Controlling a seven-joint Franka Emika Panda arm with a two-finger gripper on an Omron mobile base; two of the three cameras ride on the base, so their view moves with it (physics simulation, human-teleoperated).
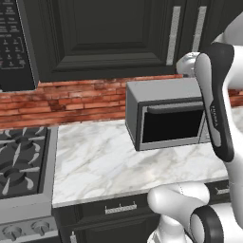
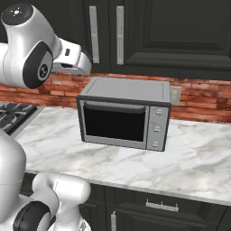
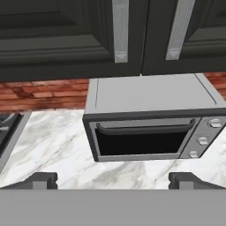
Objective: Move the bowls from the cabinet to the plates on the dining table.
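the cabinet (image 3: 70,39) doors are shut above the grey toaster oven (image 3: 145,128); the gripper (image 3: 113,180) is spread wide and empty (bowls presumably all still to fetch).

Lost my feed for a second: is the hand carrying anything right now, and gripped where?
Nothing is held. The hand is open, its fingertips apart with nothing between them, facing the closed cabinet above the toaster oven.

Above the counter before me hangs the dark panelled cabinet (image 3: 70,39), both doors shut, silver bar handles (image 3: 120,26) upright.
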